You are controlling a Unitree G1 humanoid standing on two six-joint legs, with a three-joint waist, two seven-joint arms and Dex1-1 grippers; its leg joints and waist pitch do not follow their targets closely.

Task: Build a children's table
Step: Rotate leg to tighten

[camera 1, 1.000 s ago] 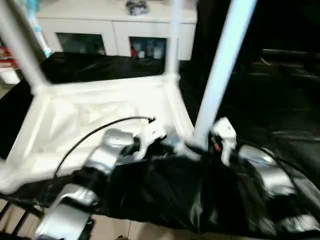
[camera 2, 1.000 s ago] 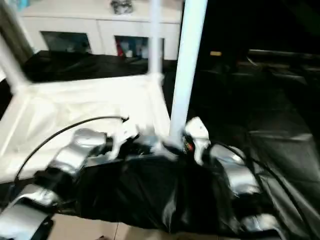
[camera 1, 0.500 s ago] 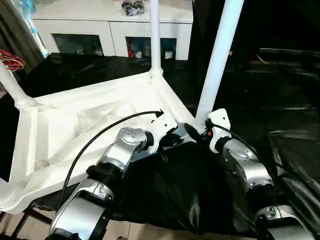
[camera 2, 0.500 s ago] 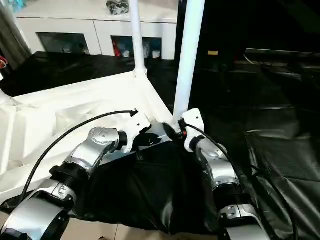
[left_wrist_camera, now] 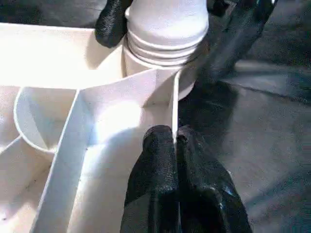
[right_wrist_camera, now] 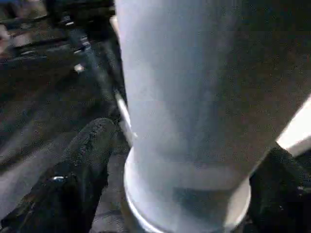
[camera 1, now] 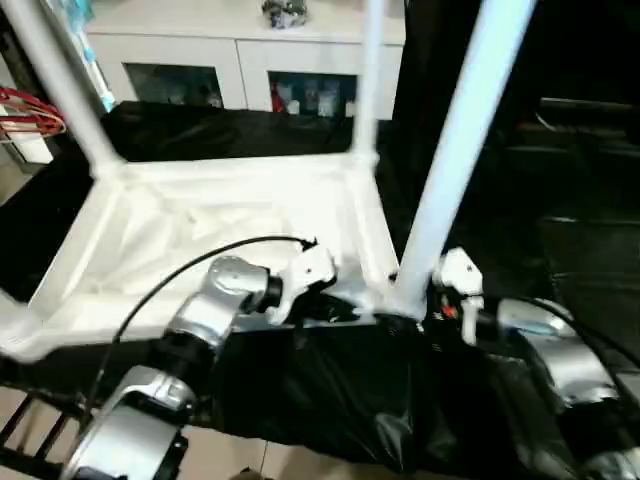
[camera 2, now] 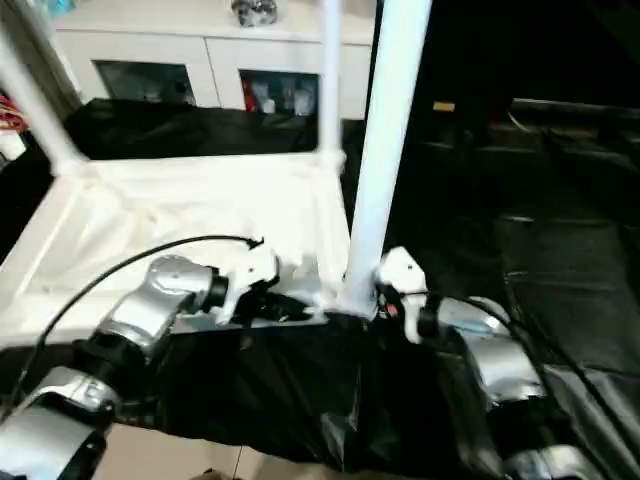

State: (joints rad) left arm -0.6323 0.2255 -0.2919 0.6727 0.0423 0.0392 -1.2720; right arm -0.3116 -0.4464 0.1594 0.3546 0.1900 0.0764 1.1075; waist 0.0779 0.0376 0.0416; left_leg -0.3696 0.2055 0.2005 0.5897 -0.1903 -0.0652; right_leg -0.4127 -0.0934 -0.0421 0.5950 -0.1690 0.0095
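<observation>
table top (camera 1: pixel 200 240) upside down, three legs seated incl. near leg (camera 1: pixel 455 150). left end effector (left_wrist_camera: pixel 175 145) clamped on rim rib; right end effector (right_wrist_camera: pixel 182 184) straddles near leg base, grip unclear. fourth corner at left edge of left eye view.

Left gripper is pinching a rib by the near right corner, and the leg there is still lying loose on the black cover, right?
Not quite. The left gripper does pinch a rib, but the leg stands upright in its corner socket, as both eye views show, with the right gripper around its base.
</observation>
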